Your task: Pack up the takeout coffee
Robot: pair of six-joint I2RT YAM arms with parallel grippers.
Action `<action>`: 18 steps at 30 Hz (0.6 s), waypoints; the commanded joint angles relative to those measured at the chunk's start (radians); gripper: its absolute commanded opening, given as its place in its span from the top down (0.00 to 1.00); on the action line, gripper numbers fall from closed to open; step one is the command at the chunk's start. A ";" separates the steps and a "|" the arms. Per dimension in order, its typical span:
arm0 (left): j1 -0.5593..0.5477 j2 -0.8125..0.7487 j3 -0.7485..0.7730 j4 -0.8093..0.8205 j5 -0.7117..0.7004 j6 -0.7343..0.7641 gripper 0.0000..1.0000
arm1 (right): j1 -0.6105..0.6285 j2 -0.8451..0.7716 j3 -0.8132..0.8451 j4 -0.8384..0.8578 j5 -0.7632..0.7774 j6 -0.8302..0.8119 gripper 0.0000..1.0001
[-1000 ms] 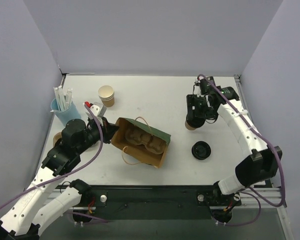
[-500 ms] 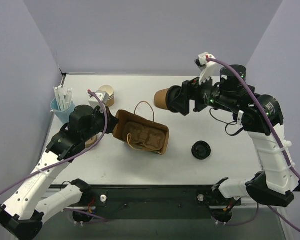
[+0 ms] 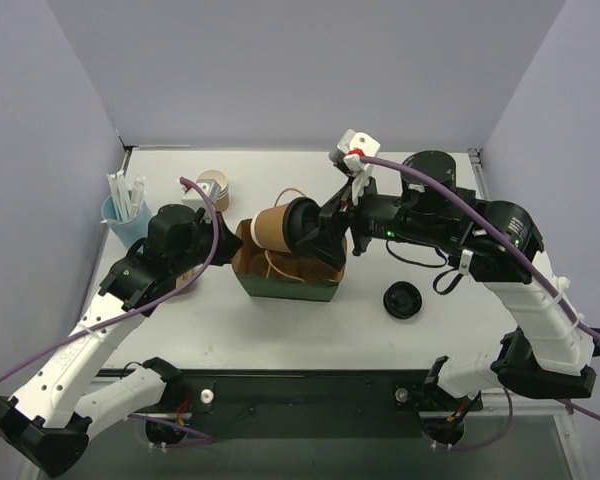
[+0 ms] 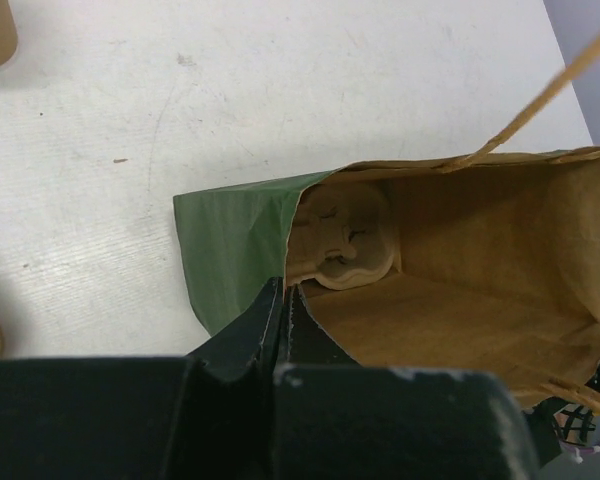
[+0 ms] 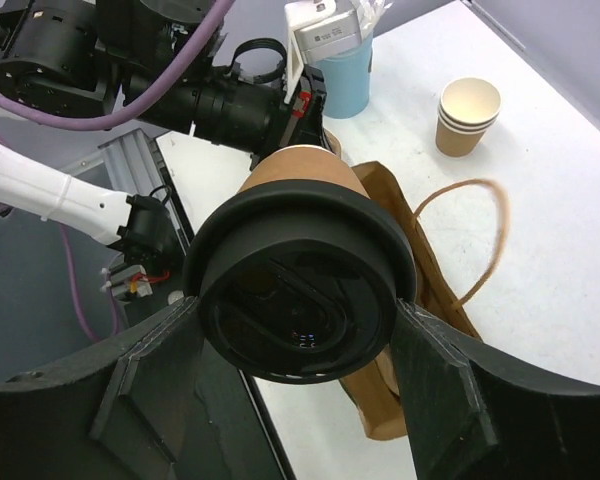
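Right gripper (image 3: 310, 232) is seen clenched on the coffee (image 3: 276, 227), one finger set on either side at the lid end. Left gripper (image 4: 283, 300) is pinched shut on the rim of the bag (image 3: 285, 292), which is stood open near the middle of the bench (image 3: 380, 190), toward the left edge. The bag is green outside and kraft brown inside, with a pulp tray (image 4: 345, 240) lodged in it. The coffee is held tipped on its side over the bag's mouth: a brown kraft cup capped by a round black lid, which is turned toward the right edge. A loose lid (image 3: 404, 300) is laid apart, nearer the right edge.
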 commanded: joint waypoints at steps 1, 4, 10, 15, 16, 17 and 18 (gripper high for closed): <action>-0.004 -0.007 0.029 0.042 0.028 -0.044 1.00 | 0.027 0.023 0.012 0.049 0.044 -0.071 0.58; -0.004 -0.021 0.006 0.085 0.027 -0.021 1.00 | 0.027 0.020 -0.049 0.036 0.126 -0.124 0.58; -0.003 -0.096 -0.113 0.288 0.073 0.038 1.00 | 0.041 0.006 -0.207 0.021 0.206 -0.269 0.57; -0.004 -0.127 -0.175 0.390 0.114 0.088 1.00 | 0.110 0.060 -0.259 -0.028 0.387 -0.350 0.60; -0.004 -0.151 -0.190 0.439 0.128 0.088 1.00 | 0.118 0.064 -0.265 -0.030 0.399 -0.362 0.60; -0.004 -0.162 -0.214 0.458 0.128 0.092 1.00 | 0.141 0.072 -0.285 -0.028 0.412 -0.376 0.60; -0.004 -0.170 -0.221 0.478 0.129 0.095 1.00 | 0.150 0.075 -0.298 -0.028 0.448 -0.387 0.60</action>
